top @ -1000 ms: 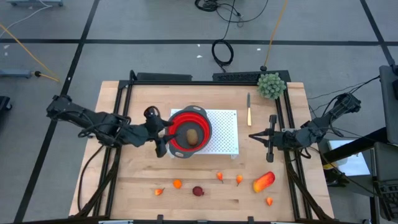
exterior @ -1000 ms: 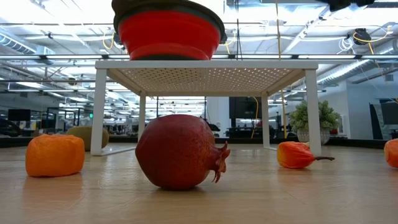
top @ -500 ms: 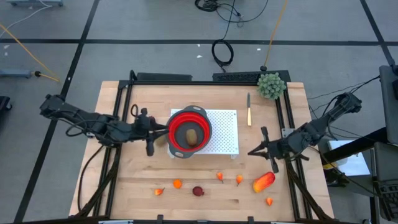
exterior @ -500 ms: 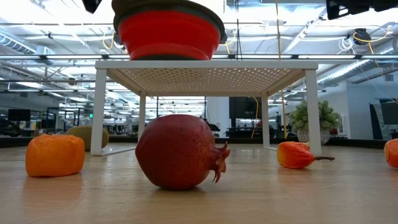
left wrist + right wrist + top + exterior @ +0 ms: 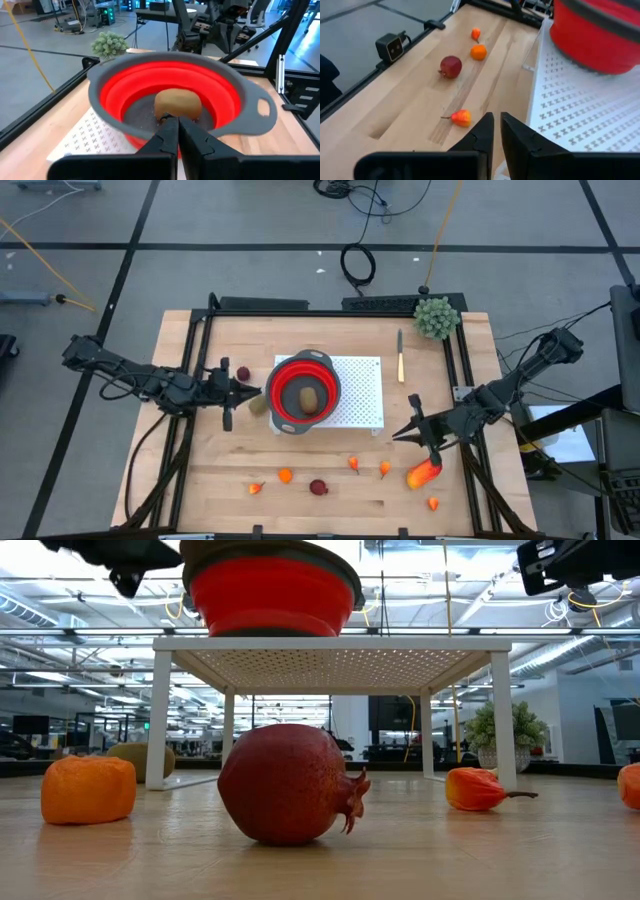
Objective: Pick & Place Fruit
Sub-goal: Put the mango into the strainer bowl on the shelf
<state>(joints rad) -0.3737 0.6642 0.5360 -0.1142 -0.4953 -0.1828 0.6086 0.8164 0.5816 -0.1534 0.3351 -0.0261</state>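
Left end effector (image 5: 243, 391): I am seeing it hovering just left of the red bowl (image 5: 305, 393), fingers pressed together, gripping nothing.
Right end effector (image 5: 420, 432): it is hanging above the red-orange oblong (image 5: 424, 472) on the right of the worktop (image 5: 190, 480); fingers nearly together, nothing between them.
Fruit: one kiwi (image 5: 177, 104) is lying inside the bowl; a dark red ball (image 5: 318, 487) and orange bits (image 5: 285, 475) are lying along the near side.
Handling: I am judging the pieces light, smooth, likely to roll.
Hold: I am planning to grip the oblong across its narrow middle.
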